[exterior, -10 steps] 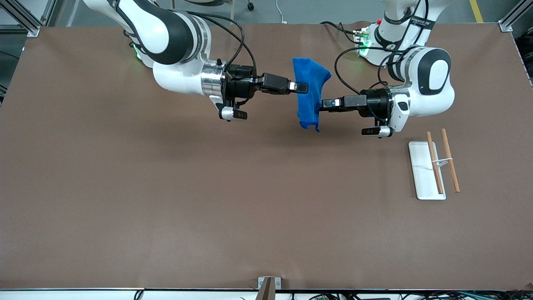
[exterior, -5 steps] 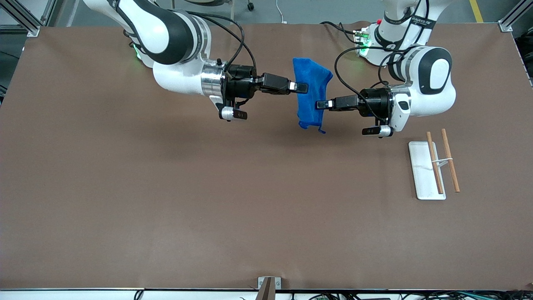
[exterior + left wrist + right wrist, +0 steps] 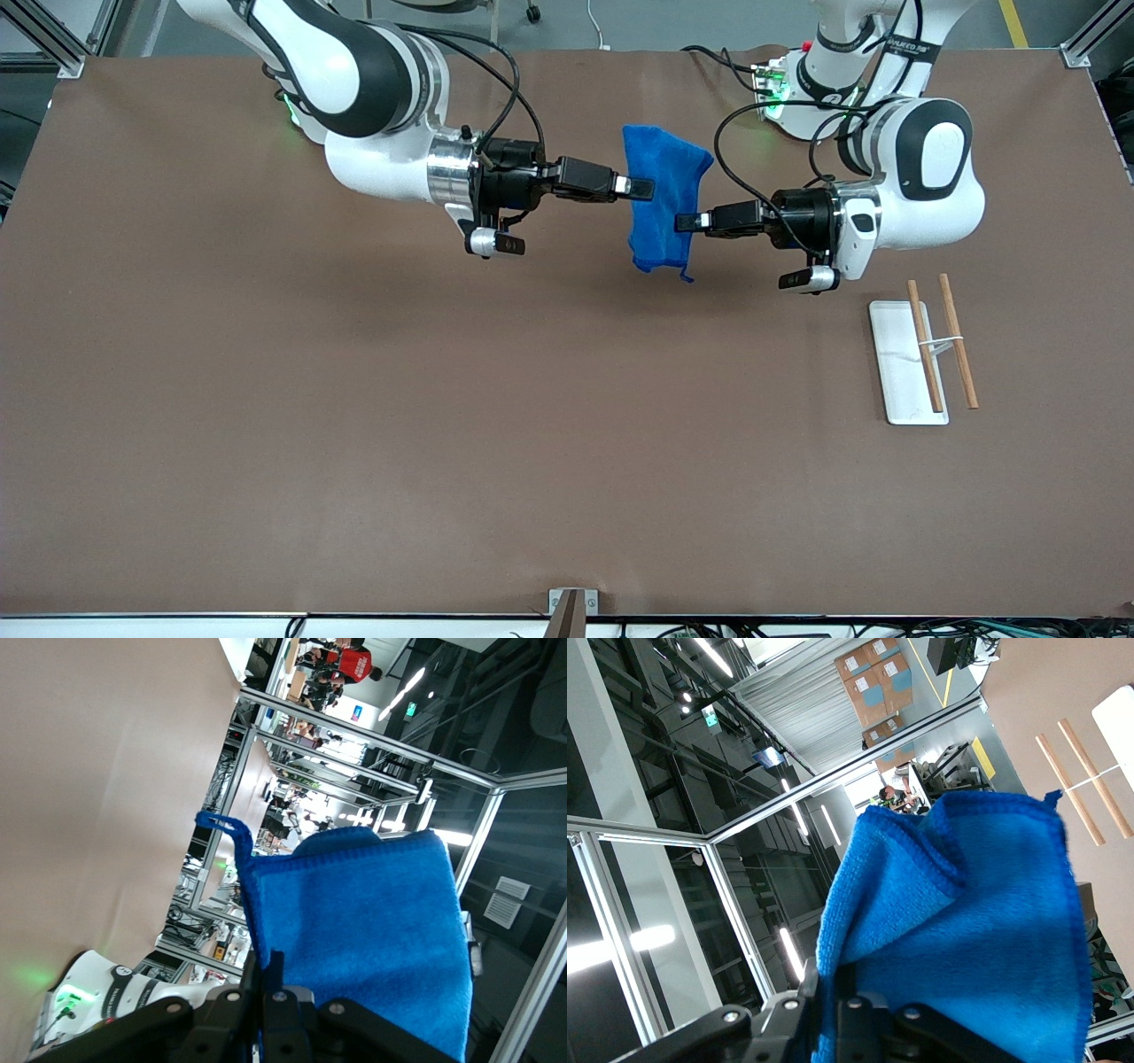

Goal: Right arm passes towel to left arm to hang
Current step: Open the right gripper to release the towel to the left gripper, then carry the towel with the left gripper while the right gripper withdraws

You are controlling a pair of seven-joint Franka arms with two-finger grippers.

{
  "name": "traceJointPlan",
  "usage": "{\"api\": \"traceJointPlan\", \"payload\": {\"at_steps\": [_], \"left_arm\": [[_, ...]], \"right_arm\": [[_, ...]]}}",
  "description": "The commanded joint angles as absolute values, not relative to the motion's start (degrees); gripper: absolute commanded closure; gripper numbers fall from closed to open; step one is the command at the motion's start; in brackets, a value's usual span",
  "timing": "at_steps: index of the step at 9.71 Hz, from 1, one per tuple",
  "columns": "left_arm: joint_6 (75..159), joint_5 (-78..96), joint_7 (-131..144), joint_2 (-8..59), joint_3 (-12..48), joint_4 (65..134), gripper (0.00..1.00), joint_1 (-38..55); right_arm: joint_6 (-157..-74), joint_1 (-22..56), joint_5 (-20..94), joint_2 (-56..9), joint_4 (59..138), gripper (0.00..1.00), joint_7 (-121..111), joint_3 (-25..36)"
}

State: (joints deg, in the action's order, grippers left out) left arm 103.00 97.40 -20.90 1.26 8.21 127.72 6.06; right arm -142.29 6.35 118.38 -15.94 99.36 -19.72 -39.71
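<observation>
The blue towel (image 3: pixel 663 173) hangs in the air between the two grippers, over the table's back middle. My right gripper (image 3: pixel 645 188) is shut on the towel's upper part from the right arm's end. My left gripper (image 3: pixel 682 221) is shut on the towel's edge lower down, from the left arm's end. In the left wrist view the towel (image 3: pixel 372 921) spreads above the closed left gripper (image 3: pixel 270 973), and its corner loop (image 3: pixel 217 822) sticks out. In the right wrist view the towel (image 3: pixel 983 904) is pinched in the right gripper (image 3: pixel 833 981).
A white flat base (image 3: pixel 897 372) carrying two wooden rods (image 3: pixel 959 353) lies on the brown table toward the left arm's end, nearer to the front camera than the left gripper. Cables trail from both wrists.
The left arm's elbow has shifted toward its own end of the table. The towel's lower part has drawn a little toward the left gripper, and the corner loop now hangs free.
</observation>
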Motion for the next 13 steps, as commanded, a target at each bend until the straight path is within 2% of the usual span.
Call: {"api": "traceJointPlan", "payload": {"at_steps": [1, 3, 6, 8, 13], "left_arm": [[104.33, 92.74, -20.92, 2.02, 8.00, 127.71, 1.00, 5.89], [104.33, 86.17, -21.00, 2.55, 6.08, 126.04, 1.00, 5.98], [104.33, 66.42, -21.00, 3.34, -1.82, 121.57, 1.00, 5.98], [104.33, 51.84, -21.01, 4.30, -7.09, 116.92, 1.00, 5.98], [104.33, 33.15, -24.15, 9.48, -17.22, 107.77, 1.00, 5.28]], "right_arm": [[-148.57, 5.36, 115.08, -15.03, 100.55, 0.00, -20.48, -40.25], [-149.41, 3.36, 106.06, -15.20, 102.29, 0.00, -20.48, -40.08], [-149.06, -0.69, 86.48, -15.82, 105.38, 0.00, -20.48, -39.03], [-147.67, -1.05, 70.92, -17.92, 105.64, 0.00, -20.48, -32.99], [-129.86, -1.14, 35.31, -18.02, 103.02, 0.00, -20.13, -10.77]]}}
